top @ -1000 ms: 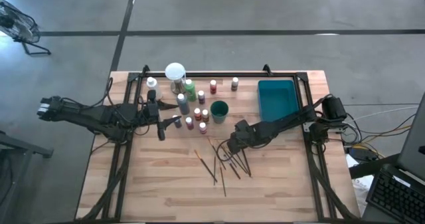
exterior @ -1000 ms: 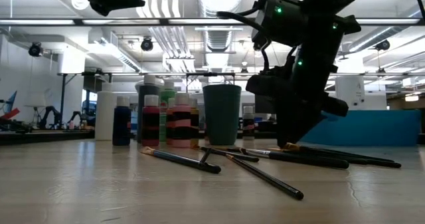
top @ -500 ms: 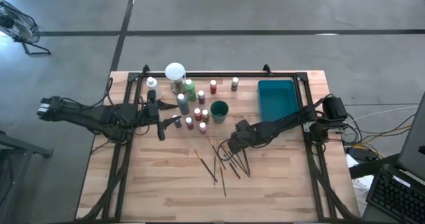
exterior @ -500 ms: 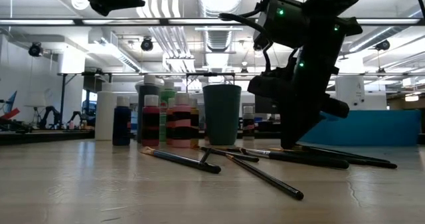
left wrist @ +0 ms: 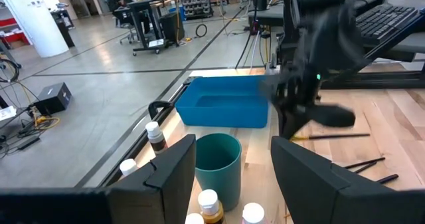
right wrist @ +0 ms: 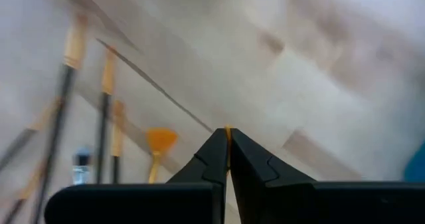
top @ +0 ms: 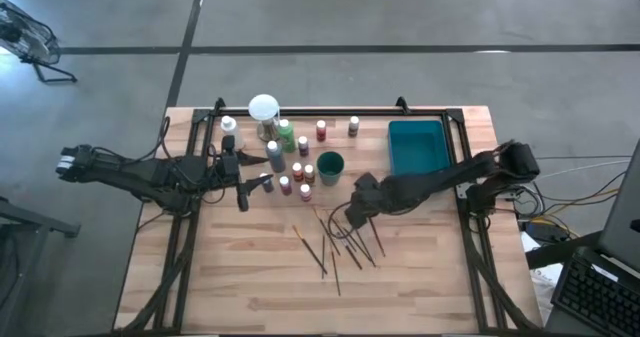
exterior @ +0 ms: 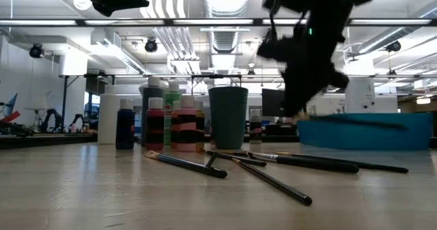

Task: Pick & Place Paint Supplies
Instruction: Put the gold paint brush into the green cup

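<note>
One thin dark brush [left wrist: 332, 137], long axis level above tabletop [top: 250, 277], yellow tip pinched in closed right gripper [top: 352, 215] fingers; left gripper [top: 255, 187] fingers half open, empty.

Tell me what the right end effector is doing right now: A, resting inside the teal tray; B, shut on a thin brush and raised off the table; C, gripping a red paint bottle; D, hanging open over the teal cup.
B: the right end effector is pinched shut on a thin brush, and the low view shows it lifted clear of the wooden table.
</note>
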`<action>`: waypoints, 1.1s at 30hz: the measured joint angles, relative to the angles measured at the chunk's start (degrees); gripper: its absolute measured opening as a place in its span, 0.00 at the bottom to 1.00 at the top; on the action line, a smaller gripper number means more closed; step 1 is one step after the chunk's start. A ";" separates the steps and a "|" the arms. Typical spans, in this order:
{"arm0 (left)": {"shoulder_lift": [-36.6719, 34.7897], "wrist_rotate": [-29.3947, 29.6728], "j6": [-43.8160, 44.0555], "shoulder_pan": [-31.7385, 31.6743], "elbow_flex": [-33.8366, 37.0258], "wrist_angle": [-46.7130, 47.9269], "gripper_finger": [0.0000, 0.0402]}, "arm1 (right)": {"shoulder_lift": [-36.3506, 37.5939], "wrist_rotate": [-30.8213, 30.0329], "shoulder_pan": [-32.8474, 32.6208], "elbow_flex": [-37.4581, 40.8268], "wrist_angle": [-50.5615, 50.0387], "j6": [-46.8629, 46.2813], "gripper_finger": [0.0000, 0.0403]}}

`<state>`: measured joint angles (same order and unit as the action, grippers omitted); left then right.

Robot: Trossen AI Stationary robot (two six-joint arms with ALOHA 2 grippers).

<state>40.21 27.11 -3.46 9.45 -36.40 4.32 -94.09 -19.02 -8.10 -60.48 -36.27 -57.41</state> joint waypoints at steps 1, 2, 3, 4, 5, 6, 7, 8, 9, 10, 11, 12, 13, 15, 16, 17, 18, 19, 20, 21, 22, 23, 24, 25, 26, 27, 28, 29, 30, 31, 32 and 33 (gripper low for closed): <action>0.00 0.00 0.00 0.00 0.00 0.00 0.50 | 1.31 -0.79 0.00 -0.41 -0.24 1.51 0.02; 0.00 0.00 0.00 -0.01 0.00 -0.02 0.50 | 2.53 -1.77 0.02 -0.72 -0.27 3.07 0.02; 0.00 0.00 0.00 0.00 0.00 0.01 0.50 | 3.57 -3.10 0.02 -1.15 -0.30 4.59 0.02; 0.00 0.01 0.00 0.00 0.00 -0.04 0.50 | 4.66 -4.72 0.02 -1.57 -0.26 6.20 0.02; 0.00 0.00 0.00 0.00 0.00 -0.04 0.50 | 5.77 -6.42 0.02 -1.90 -0.24 7.73 0.02; 0.00 0.00 0.00 0.00 0.00 -0.01 0.50 | 7.02 -8.51 0.06 -2.24 -0.24 9.11 0.02; 0.00 0.02 0.00 0.00 0.00 -0.05 0.50 | 8.03 -10.60 0.18 -2.64 -0.02 10.36 0.02; 0.00 0.00 0.00 0.00 0.00 -0.05 0.50 | 8.97 -12.67 0.26 -2.97 0.63 11.86 0.02; 0.00 0.00 0.00 0.00 0.00 -0.05 0.50 | 9.86 -14.50 0.58 -3.06 1.36 13.17 0.02; 0.00 0.00 0.00 0.00 0.00 -0.07 0.50 | 10.50 -15.58 0.97 -3.06 1.97 14.48 0.02; 0.01 0.00 0.00 0.00 0.00 -0.07 0.50 | 11.10 -15.95 1.64 -2.90 3.42 16.15 0.02; 0.04 0.00 0.00 0.00 0.00 -0.09 0.50 | 11.62 -15.94 2.39 -2.52 5.52 17.89 0.02; 0.04 0.00 0.00 0.00 0.00 -0.07 0.50 | 12.08 -15.92 3.21 -1.97 7.65 19.72 0.02; 0.04 0.00 0.00 0.00 0.00 -0.17 0.50 | 12.66 -15.05 5.06 -1.19 11.62 23.40 0.02; 0.04 0.00 0.00 0.00 0.00 -0.21 0.50 | 12.76 -14.15 5.96 -1.12 13.47 25.09 0.02; 0.04 0.00 0.01 0.00 0.00 -0.22 0.50 | 12.87 -13.67 6.81 -1.08 15.08 26.96 0.02; 0.04 0.00 0.05 0.00 0.00 -0.22 0.50 | 13.00 -12.84 7.59 -1.03 17.09 28.98 0.02; 0.04 0.00 0.09 0.00 0.00 -0.23 0.50 | 13.16 -12.09 8.23 -1.03 19.67 31.21 0.02; 0.04 0.00 0.09 0.00 0.00 -0.24 0.50 | 13.37 -11.00 8.86 -1.03 22.35 33.58 0.02; 0.04 0.00 0.09 0.00 0.00 -0.22 0.50 | 13.49 -9.88 9.44 -1.03 25.34 36.06 0.02; 0.04 0.00 0.09 0.00 0.00 -0.24 0.50 | 13.60 -8.39 9.98 -1.03 28.55 38.76 0.02; 0.04 0.00 0.11 0.00 0.00 -0.22 0.50 | 13.62 -6.92 10.52 -1.03 31.45 41.31 0.02; 0.04 0.00 0.11 0.00 0.00 -0.24 0.50 | 13.59 -5.56 11.08 -1.03 34.32 43.69 0.02; 0.04 0.00 0.11 0.00 0.00 -0.24 0.50 | 13.32 -4.22 11.53 -1.03 37.06 46.06 0.02; 0.04 0.00 0.11 0.00 0.00 -0.24 0.50 | 13.14 -3.22 12.12 -1.03 39.16 48.12 0.02; 0.05 0.00 0.11 0.00 0.00 -0.24 0.50 | 12.84 -2.67 12.68 -1.03 40.68 50.03 0.02; 0.07 0.00 0.11 0.00 0.00 -0.25 0.50 | 12.35 -2.03 13.22 -1.03 42.28 51.92 0.02; 0.07 0.00 0.11 0.00 0.00 -0.26 0.50 | 11.83 -1.73 13.73 -1.03 43.84 53.36 0.02; 0.07 0.00 0.13 0.00 0.00 -0.24 0.50 | 11.42 -1.57 14.25 -1.02 44.81 54.58 0.02; 0.07 0.00 0.13 0.00 0.00 -0.24 0.50 | 10.99 -1.32 14.72 -0.99 45.71 55.92 0.02; 0.07 0.00 0.13 0.00 0.00 -0.25 0.50 | 10.34 -0.79 15.21 -0.99 47.31 57.19 0.02; 0.07 0.00 0.13 0.00 0.00 -0.24 0.50 | 9.85 -0.06 15.71 -0.99 48.89 57.82 0.02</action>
<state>40.27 27.11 -3.33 9.45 -36.40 4.08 -84.24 -19.08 7.61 -61.47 12.62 0.42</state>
